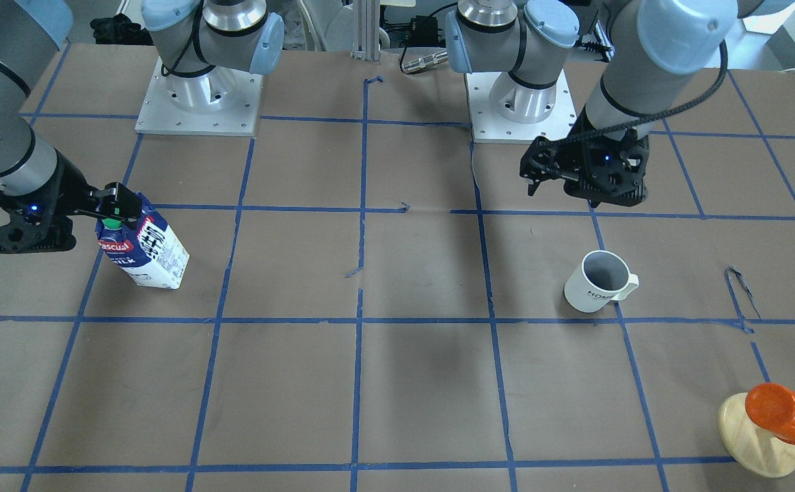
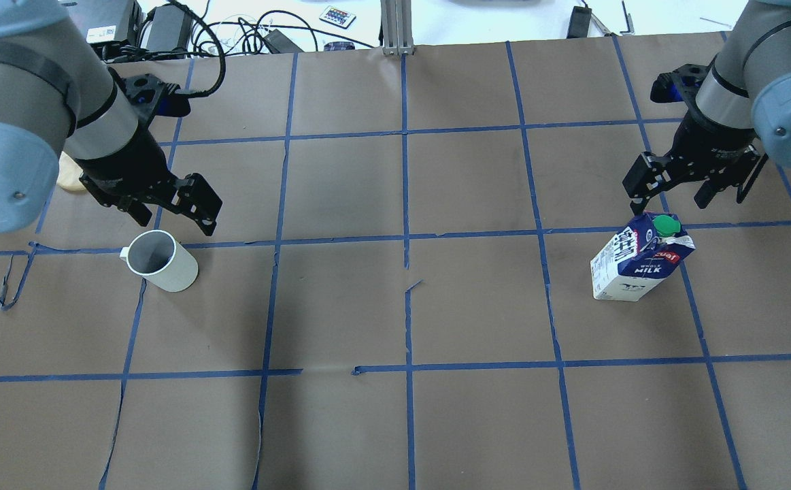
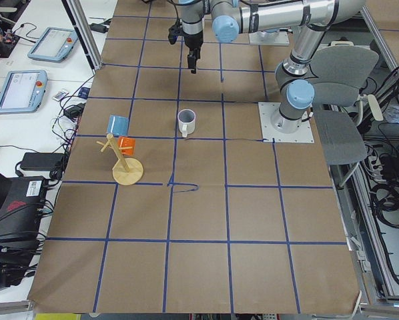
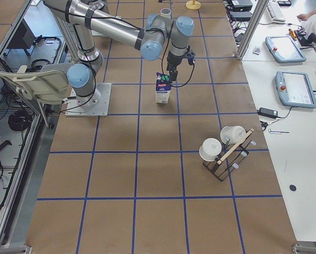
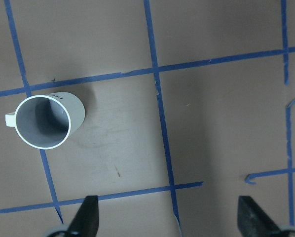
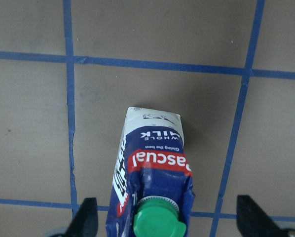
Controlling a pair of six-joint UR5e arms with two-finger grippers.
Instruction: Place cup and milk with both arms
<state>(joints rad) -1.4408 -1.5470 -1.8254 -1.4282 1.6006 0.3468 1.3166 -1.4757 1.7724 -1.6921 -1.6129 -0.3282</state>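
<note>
The white cup (image 2: 162, 260) stands upright on the brown table, handle to the left in the overhead view; it also shows in the front view (image 1: 599, 281) and the left wrist view (image 5: 44, 122). My left gripper (image 2: 174, 216) hovers open above and just behind it, empty, with the cup off to one side of its jaws. The milk (image 2: 640, 262) stands upright, also seen in the front view (image 1: 144, 249) and the right wrist view (image 6: 155, 182). My right gripper (image 2: 670, 197) is open right over its green cap (image 6: 156, 222), fingers on either side, not touching.
A wooden stand with an orange cup (image 1: 780, 417) is on the table near my left arm. A rack with white cups (image 4: 221, 151) stands past the milk on my right side. The arm bases (image 1: 199, 102) are bolted at the robot's edge.
</note>
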